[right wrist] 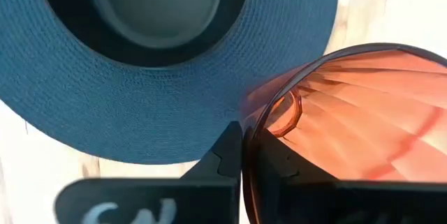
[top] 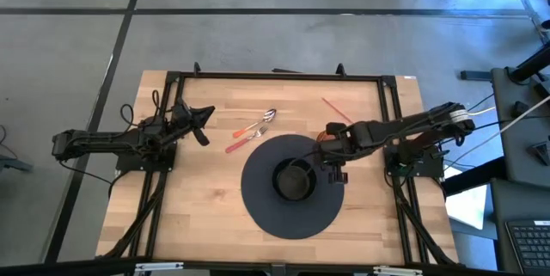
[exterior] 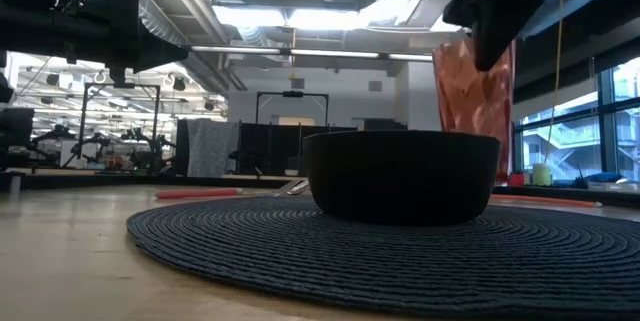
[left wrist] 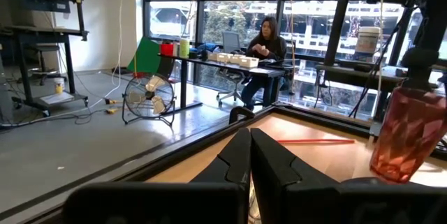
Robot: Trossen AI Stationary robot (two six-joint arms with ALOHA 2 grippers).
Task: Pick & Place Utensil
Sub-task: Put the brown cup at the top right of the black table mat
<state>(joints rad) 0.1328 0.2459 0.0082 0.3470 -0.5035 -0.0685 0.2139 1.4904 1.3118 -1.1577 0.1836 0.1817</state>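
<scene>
Right gripper [right wrist: 241, 158] fingers pinched on rim of orange cup [right wrist: 349, 126], held above mat [top: 258, 203] edge beside bowl [top: 294, 181]. Cup likely light, stiff, slick; thin wall, rim pinch may slip. Spoon [top: 256, 126] and second utensil [top: 245, 140] lie on desk [top: 198, 216] near left gripper [top: 202, 124], fingers shut, empty. Utensils light, rigid, flat; take mid-handle.

Tabletop [top: 206, 199] pale wood, smooth; placemat [top: 258, 199] dark woven cloth, ribbed; cup [right wrist: 349, 126] translucent glossy orange plastic; bowl [exterior: 400, 176] matt dark.

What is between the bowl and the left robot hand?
In the high view, the spoon and an orange utensil lie on the table, between the bowl and the shut left gripper.
</scene>
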